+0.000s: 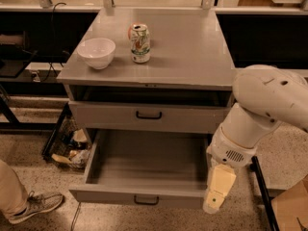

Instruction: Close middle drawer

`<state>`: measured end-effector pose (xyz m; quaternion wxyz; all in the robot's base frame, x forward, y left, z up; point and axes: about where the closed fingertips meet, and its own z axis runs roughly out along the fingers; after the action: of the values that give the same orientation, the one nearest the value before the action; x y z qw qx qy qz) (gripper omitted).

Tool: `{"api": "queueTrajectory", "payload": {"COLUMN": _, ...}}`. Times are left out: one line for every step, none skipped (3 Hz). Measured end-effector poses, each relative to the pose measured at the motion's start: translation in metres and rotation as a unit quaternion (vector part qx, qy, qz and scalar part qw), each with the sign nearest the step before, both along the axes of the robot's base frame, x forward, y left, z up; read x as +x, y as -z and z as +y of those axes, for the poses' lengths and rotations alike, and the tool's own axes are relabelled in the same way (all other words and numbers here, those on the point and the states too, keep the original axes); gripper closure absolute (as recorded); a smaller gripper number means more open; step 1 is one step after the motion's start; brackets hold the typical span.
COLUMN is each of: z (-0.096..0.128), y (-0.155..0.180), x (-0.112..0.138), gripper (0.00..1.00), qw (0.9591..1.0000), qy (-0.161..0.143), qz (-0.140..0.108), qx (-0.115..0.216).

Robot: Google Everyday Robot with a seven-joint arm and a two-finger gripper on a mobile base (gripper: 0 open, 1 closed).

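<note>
The single camera view looks down at the front of a grey metal cabinet. Its grey metal middle drawer, a deep plain tray, stands pulled far out towards the camera. Its low flat front and small black bar handle sit near the lower edge of the picture. The tray covers whatever part of the cabinet lies under it. Above it, the taller-fronted upper drawer is out a little, and the gap over its front is too dark to see into.

The cream-coloured gripper hangs pointing down just beside the right end of the middle drawer's front. Contact between the two cannot be judged, and the gripper shows as one pale block, so I cannot tell whether it is open or closed. The bulky white robot arm covers the cabinet's right side and runs out of the right edge.

On the cabinet top stand a round white bowl and, just beside it, an upright green-and-white drink can whose label is unreadable.

At the lower left, a tan trouser leg and grey sneaker are cut off by the picture's edge. A black wire basket of unclear clutter sits left of the cabinet.
</note>
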<state>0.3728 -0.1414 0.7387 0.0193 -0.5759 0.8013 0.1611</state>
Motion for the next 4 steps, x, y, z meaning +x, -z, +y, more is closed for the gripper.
{"api": "queueTrajectory", "payload": {"z": 0.0, "y": 0.0, "x": 0.0, "gripper": 0.0, "qw": 1.0, "qy": 0.0, "qz": 0.0, "qx": 0.0}}
{"api": "queueTrajectory", "payload": {"z": 0.002, "y": 0.032, "x": -0.006, "gripper": 0.0, "qw": 0.9994, "qy": 0.013, "qz": 0.033, "qx": 0.0}}
{"api": "queueTrajectory", "payload": {"z": -0.001, "y": 0.085, "x": -0.015, "gripper": 0.0, "qw": 0.9948, "qy": 0.061, "qz": 0.08, "qx": 0.016}}
{"api": "queueTrajectory", "payload": {"z": 0.001, "y": 0.146, "x": -0.018, "gripper": 0.02, "qw": 0.985, "qy": 0.121, "qz": 0.123, "qx": 0.002}}
